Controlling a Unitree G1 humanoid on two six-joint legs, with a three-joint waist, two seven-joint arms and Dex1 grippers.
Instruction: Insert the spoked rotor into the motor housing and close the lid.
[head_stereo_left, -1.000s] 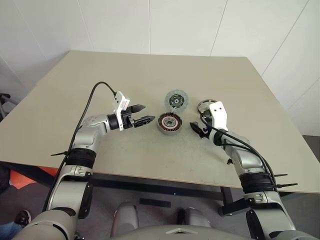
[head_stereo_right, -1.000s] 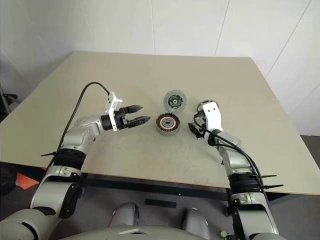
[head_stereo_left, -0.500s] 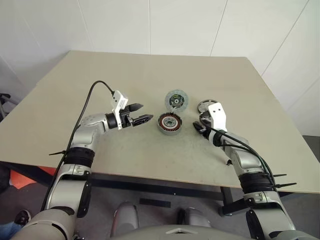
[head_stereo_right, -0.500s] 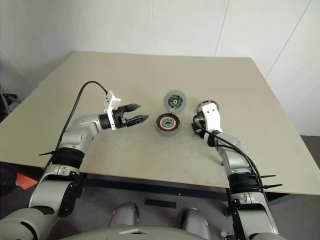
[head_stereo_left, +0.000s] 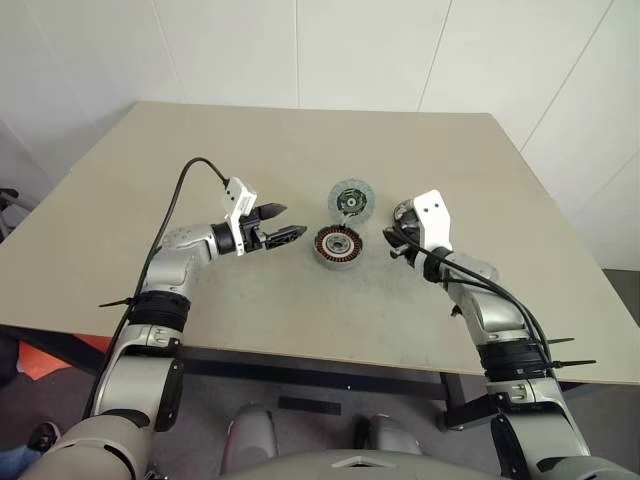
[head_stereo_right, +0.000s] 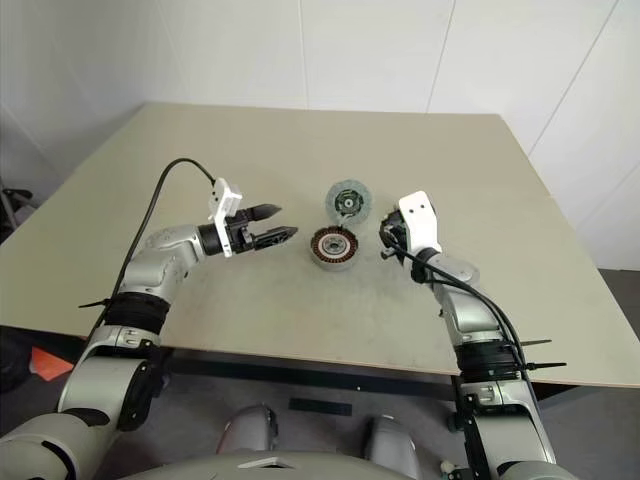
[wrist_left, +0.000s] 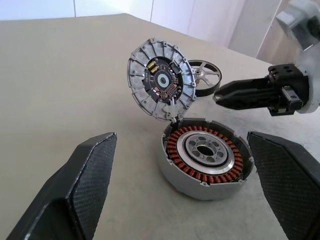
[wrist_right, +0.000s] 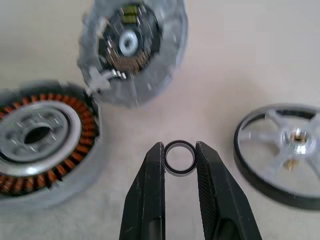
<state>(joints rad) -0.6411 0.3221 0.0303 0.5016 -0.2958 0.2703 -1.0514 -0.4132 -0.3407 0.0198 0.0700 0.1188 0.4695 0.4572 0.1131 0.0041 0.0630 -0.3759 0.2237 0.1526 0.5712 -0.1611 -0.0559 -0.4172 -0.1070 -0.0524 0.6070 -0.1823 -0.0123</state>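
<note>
White panelled walls (head_stereo_left: 300, 50) fill the top of the frame, and below them a broad beige table (head_stereo_left: 200, 150) takes up the middle, its top faintly speckled. Near the centre of the table sits the motor housing (head_stereo_left: 338, 246), a silver-rimmed cup with copper-brown windings showing inside it. Just above it in the frame the lid (head_stereo_left: 351, 200), a pale toothed disc with a dark centre, leans tilted against the housing's rim. To the right lies a dark spoked wheel (wrist_right: 282, 152). At centre-left the left gripper (head_stereo_left: 287, 237) hovers beside the housing, fingers spread wide, empty. At centre-right the right gripper (wrist_right: 180, 159) pinches a small dark ring (wrist_right: 179, 157) between its fingertips; the ring seems, from the blurry view, lifted off the table.
</note>
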